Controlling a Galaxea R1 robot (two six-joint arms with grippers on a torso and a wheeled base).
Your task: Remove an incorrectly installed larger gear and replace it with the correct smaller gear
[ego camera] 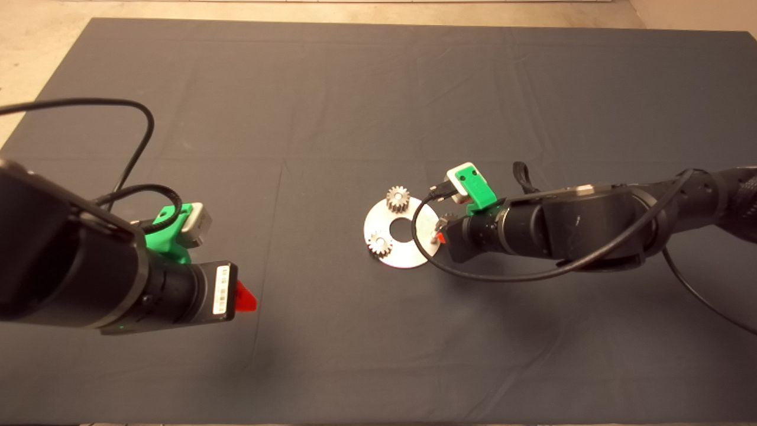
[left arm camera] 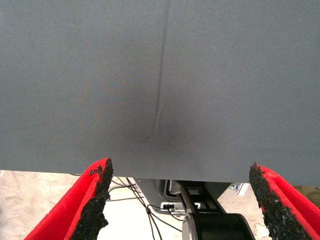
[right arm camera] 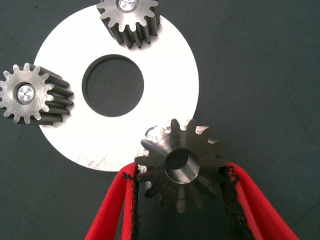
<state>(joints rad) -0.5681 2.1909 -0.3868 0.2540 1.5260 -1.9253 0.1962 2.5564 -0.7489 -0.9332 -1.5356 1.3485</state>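
My right gripper [ego camera: 440,235] [right arm camera: 180,170] is shut on the smaller gear [right arm camera: 181,165], a dark steel pinion with an empty bore. It holds the pinion at the right edge of the round silver plate [ego camera: 408,255] [right arm camera: 165,75], just beside a bare silver peg [right arm camera: 151,133]. Two other small pinions [ego camera: 398,198] [ego camera: 379,244] sit on pegs on the plate and also show in the right wrist view [right arm camera: 130,20] [right arm camera: 30,95]. The larger gear is out of view. My left gripper [ego camera: 245,299] [left arm camera: 179,165] is open and empty over bare mat at the left.
The dark mat [ego camera: 355,106] covers the table, with creases across it. Black cables loop from both wrists; one [ego camera: 423,248] hangs over the plate's right side. The left wrist view shows the mat's edge [left arm camera: 50,170], with floor and robot base beyond it.
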